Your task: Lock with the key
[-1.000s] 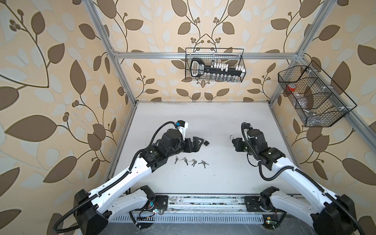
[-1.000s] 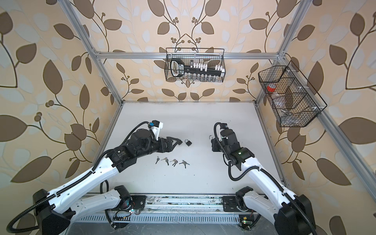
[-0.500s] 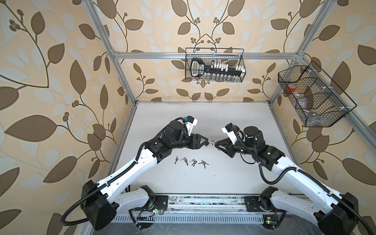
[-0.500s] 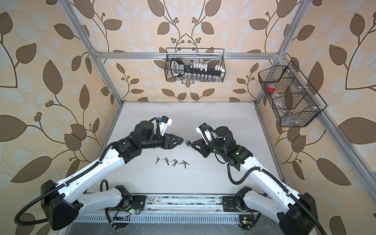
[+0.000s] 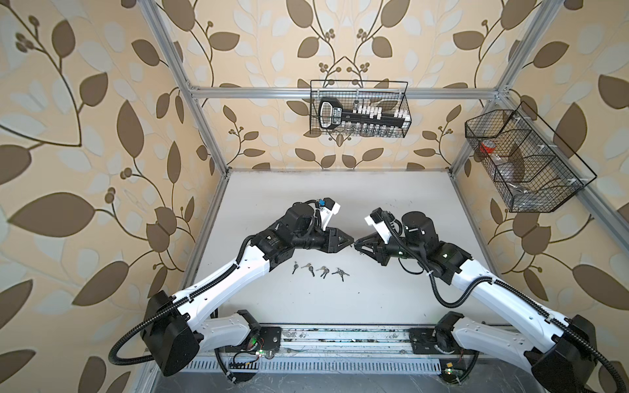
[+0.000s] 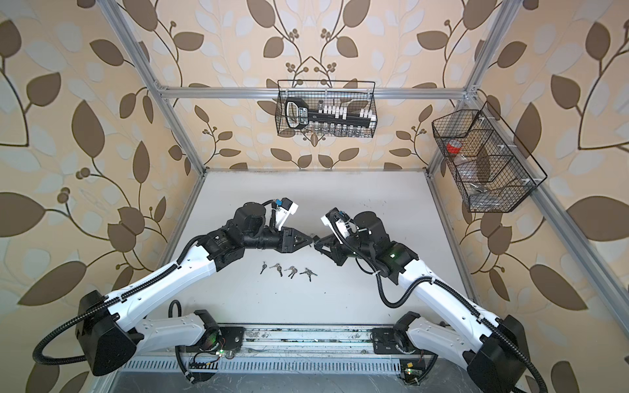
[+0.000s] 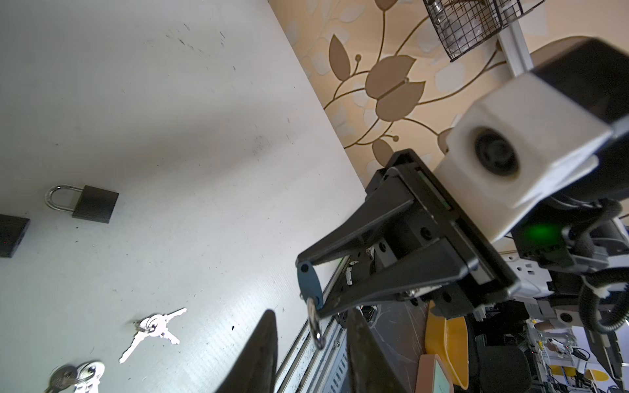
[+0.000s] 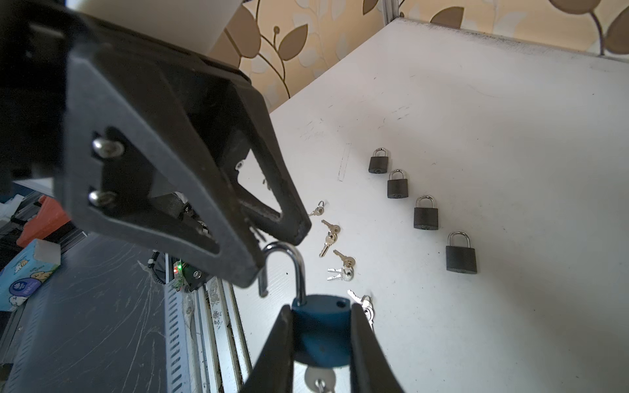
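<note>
Padlock (shackle open), clamped in right pincer

A dark blue padlock is held up in the air, its silver shackle open (one leg free of the body); a key shows just under it.

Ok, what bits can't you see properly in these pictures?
- Small blue padlock: too small to see between the left gripper and right gripper in both top views.
- Silver key in its keyhole: cut off by the right wrist view's edge.
- Four black padlocks: hidden under the white left arm in both top views.
</note>
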`<state>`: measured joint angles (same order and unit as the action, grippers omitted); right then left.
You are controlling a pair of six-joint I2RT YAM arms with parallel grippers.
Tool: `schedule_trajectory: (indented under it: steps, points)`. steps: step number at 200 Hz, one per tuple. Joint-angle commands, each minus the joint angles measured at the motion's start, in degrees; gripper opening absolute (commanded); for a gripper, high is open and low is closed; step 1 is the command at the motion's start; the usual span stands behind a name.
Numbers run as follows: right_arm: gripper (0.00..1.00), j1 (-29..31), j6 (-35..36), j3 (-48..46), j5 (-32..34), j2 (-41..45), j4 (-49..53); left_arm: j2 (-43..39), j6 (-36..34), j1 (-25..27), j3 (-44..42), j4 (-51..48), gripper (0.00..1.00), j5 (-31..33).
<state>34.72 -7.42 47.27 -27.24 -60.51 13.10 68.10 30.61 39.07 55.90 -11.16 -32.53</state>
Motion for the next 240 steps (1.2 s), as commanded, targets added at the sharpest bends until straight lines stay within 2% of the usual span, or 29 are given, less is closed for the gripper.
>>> schedule_trajectory:
  steps: [1, 85, 93, 105, 113, 128, 154, 169, 193, 219, 240]
  points:
    - [0.00, 0.38, 0.66, 2.16, -0.55, 0.15, -0.40, 0.33, -0.56, 0.47, 1.32, 2.46, 0.31, -2.05]
    - [0.00, 0.75, 0.56, 1.70, -0.72, 1.92, -0.80, 1.43, -0.56, 0.60, 1.71, 2.56, 0.00, -2.27]
    - [0.00, 0.77, 0.63, 1.60, -0.79, 2.27, -1.03, 1.29, -0.60, 0.60, 1.85, 2.39, 0.00, -2.14]
    - [0.21, 0.78, 0.92, 1.12, -1.14, 3.48, -1.92, 0.87, 0.13, 0.57, 2.02, 2.45, 0.00, -2.05]
    - [0.31, 0.73, 0.92, 0.62, -0.83, 4.59, -2.86, 0.49, 0.76, 0.51, 2.37, 2.61, 0.00, -1.96]
    - [0.41, 0.73, 1.33, -0.04, 0.84, 7.07, -4.73, -0.23, 1.55, 0.52, 3.43, 2.57, 0.00, -1.88]
    - [0.62, 0.82, 2.83, -1.75, 8.52, 12.04, -10.14, -2.17, 2.69, 0.52, 4.90, 2.42, 0.00, 0.39]
    - [0.69, 0.78, 4.56, -3.86, 10.24, 14.38, -14.94, -3.75, 3.67, 0.55, 4.63, 4.27, 0.00, 1.37]
    - [0.69, 0.77, 7.24, -4.43, 8.62, 15.12, -17.64, -6.65, 6.06, 0.55, 2.94, 9.02, 0.00, 2.84]
    - [0.60, 0.87, 8.73, -5.31, 5.30, 15.24, -21.20, -9.72, 9.72, 0.56, 0.28, 14.63, 0.00, 4.52]
    - [0.56, 1.94, 9.56, -6.56, 5.17, 14.95, -24.91, -10.70, 11.56, 0.56, -0.52, 16.91, 0.00, 4.42]
